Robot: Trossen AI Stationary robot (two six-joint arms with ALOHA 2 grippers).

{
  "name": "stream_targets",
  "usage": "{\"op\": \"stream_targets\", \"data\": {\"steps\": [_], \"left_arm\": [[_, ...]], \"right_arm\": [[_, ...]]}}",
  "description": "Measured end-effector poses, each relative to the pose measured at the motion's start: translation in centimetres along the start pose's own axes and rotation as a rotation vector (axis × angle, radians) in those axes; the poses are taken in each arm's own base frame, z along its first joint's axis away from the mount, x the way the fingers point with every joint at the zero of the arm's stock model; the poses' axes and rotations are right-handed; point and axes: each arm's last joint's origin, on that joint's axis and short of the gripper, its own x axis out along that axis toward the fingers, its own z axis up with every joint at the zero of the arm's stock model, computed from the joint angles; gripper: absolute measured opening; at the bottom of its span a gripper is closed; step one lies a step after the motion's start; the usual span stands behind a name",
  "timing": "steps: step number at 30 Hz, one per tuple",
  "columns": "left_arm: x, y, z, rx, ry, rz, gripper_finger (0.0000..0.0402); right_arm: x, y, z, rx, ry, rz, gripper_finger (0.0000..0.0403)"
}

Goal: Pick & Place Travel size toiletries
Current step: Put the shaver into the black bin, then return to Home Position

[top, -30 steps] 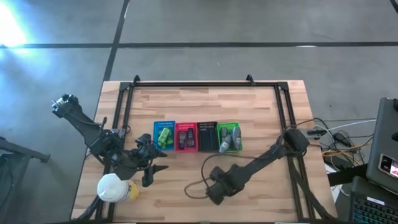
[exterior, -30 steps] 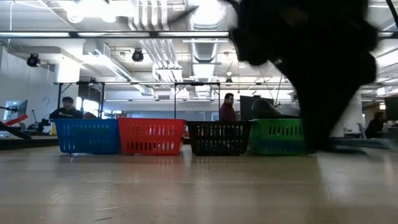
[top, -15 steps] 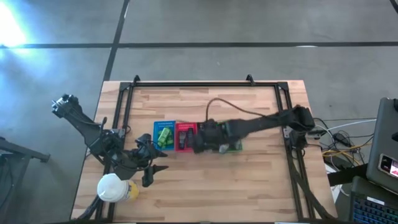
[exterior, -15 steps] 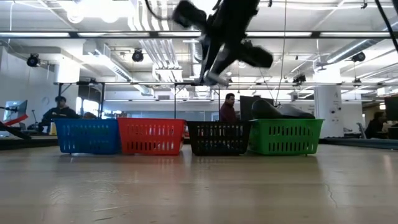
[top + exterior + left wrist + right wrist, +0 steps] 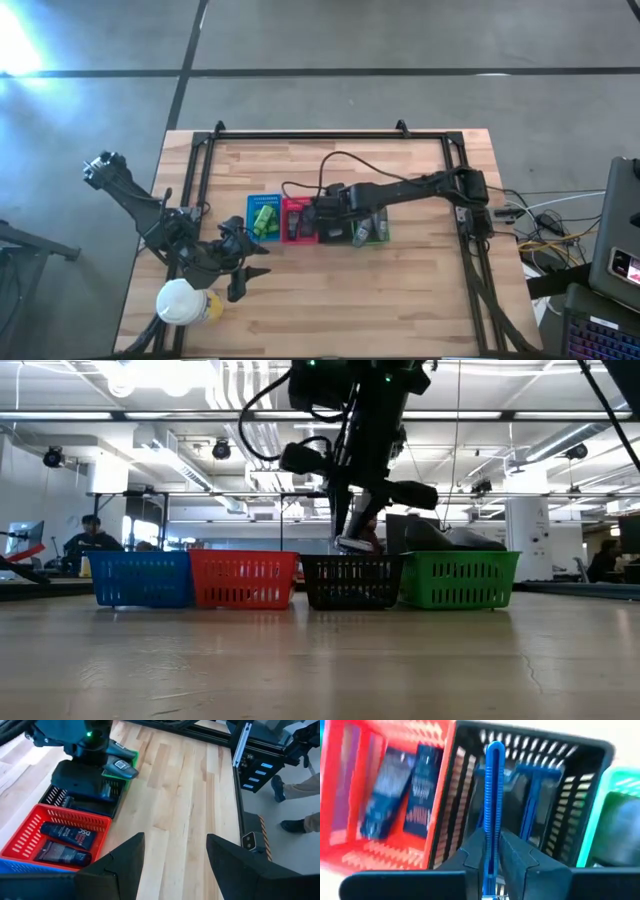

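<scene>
Four small baskets stand in a row mid-table: blue (image 5: 264,218) with green bottles, red (image 5: 298,222) with dark packets (image 5: 65,840), black (image 5: 352,580), and green (image 5: 372,230) with grey tubes. My right gripper (image 5: 333,212) hangs over the black basket (image 5: 540,780), shut on a thin blue razor-like stick (image 5: 494,785). Another blue stick (image 5: 532,795) lies inside that basket. My left gripper (image 5: 245,270) waits open near the table's near-left, beside the yellow cup. My right gripper pinches the blue stick (image 5: 491,827) between its two fingers (image 5: 520,857), coming from above and pointing down. The stick runs along the fingers and projects past their tips. It is held right at the black basket's open top.
A round yellow cup with a white lid (image 5: 183,302) stands at the near-left corner, close to my left arm. A dark frame (image 5: 310,135) rims the far and side edges. Bare wood (image 5: 400,300) lies in front of the baskets. People show in the room beyond (image 5: 367,532).
My right arm has swung from the table's near edge toward the far side, over to the row of baskets. It has then come down over the black basket, carrying the blue stick. My left arm has kept still.
</scene>
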Motion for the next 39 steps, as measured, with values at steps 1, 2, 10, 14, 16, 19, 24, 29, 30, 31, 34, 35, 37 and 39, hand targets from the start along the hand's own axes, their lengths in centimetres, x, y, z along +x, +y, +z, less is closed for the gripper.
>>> {"op": "stream_targets", "data": {"steps": [1, 2, 10, 14, 16, 19, 24, 29, 30, 31, 34, 35, 37, 39], "left_arm": [[0.0, 0.0, 0.0, 0.000, 0.000, 0.000, 0.0218], [0.0, 0.0, 0.0, -0.001, 0.000, 0.000, 0.0218], [0.0, 0.0, 0.0, -0.001, 0.000, 0.000, 0.0218], [0.0, 0.0, 0.0, -0.001, 0.001, -0.001, 0.0218], [0.0, 0.0, 0.0, -0.001, 0.000, -0.001, 0.0218], [0.0, 0.0, 0.0, -0.001, 0.001, -0.001, 0.0218], [0.0, 0.0, 0.0, -0.003, -0.002, -0.003, 0.0218], [0.0, -0.1, 0.1, -0.032, -0.007, -0.007, 0.0218], [0.0, -0.1, 0.1, -0.058, -0.011, -0.012, 0.0218], [0.0, -0.2, 0.2, -0.071, -0.018, -0.018, 0.0218], [0.0, -0.3, 0.6, -0.083, -0.044, -0.035, 0.0218], [0.1, -0.3, 0.7, -0.091, -0.052, -0.040, 0.0218], [0.2, -0.3, 1.1, -0.118, -0.070, -0.058, 0.0218], [0.4, -0.2, 1.5, -0.138, -0.071, -0.083, 0.0218]], "right_arm": [[0.1, -0.2, 0.1, 0.012, -0.014, -0.011, 0.0047], [0.1, -0.5, 0.1, 0.015, -0.020, -0.034, 0.0054], [0.2, -1.0, 0.3, 0.020, -0.013, -0.063, 0.0118], [-0.4, -0.8, -0.1, -0.025, -0.013, -0.048, 0.0152], [-1.5, -0.5, -0.5, -0.060, -0.032, -0.019, 0.0168], [-3.7, -0.3, -1.3, -0.129, -0.068, 0.030, 0.0188], [-7.5, -0.2, -3.1, -0.360, -0.103, 0.128, 0.0202], [-11.1, -0.4, -5.0, -0.578, -0.107, 0.359, 0.0187], [-11.7, -0.4, -5.2, -0.612, -0.108, 0.427, 0.0181], [-12.4, -0.4, -5.3, -0.643, -0.104, 0.507, 0.0175], [-14.1, -1.2, -4.9, -0.727, -0.090, 0.696, 0.0154], [-14.6, -1.8, -4.7, -0.740, -0.092, 0.711, 0.0147], [-15.8, -3.2, -3.9, -0.754, -0.105, 0.698, 0.0133], [-16.8, -4.9, -2.9, -0.722, -0.088, 0.655, 0.0122]]}}
